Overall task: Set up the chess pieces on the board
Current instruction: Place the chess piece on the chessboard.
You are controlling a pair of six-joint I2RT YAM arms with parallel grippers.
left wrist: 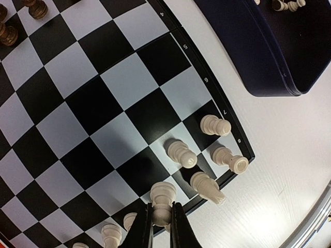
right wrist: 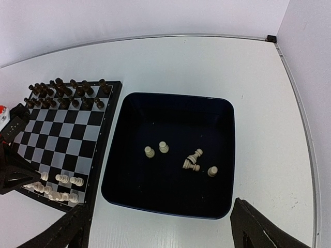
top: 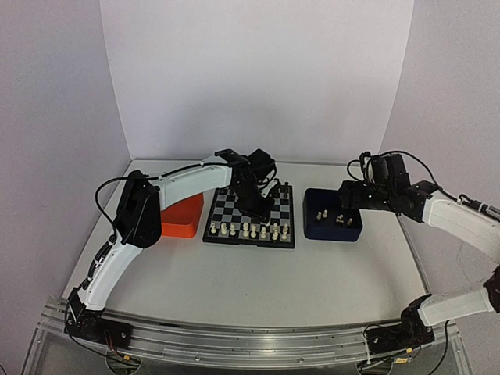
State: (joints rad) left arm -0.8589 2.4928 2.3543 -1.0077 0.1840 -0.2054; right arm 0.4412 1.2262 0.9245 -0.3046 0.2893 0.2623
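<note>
1. The orange tray (top: 182,217) lay at the 9 o'clock side of the board (top: 226,205), just beside its black frame. The left arm (top: 137,215) crossed in front of the tray's left end.
2. I saw the left gripper (left wrist: 161,227) reaching down over the board's 6 o'clock edge. Its jaws were clenched on the head of one cream piece (left wrist: 163,195). I could not tell whether that piece touched its square.
3. The board sat mid-table (top: 258,281). Cream chess pieces (top: 250,230) stood along its 6 o'clock edge, and the black pieces (right wrist: 67,93) were grouped in two rows at its 12 o'clock edge.
4. The dark blue tray (right wrist: 170,97) lay at the board's 3 o'clock, with a narrow strip of table between them. Inside it I counted a few loose pieces (right wrist: 191,161). Two stood upright toward the tray's 9 o'clock side, and the others lay toppled toward 3 o'clock, except the one nearest that side, which stood upright.
5. The right gripper (right wrist: 159,209) hung above the dark blue tray, near its 1 o'clock corner in the top view. Its jaws were released wide and held nothing.
</note>
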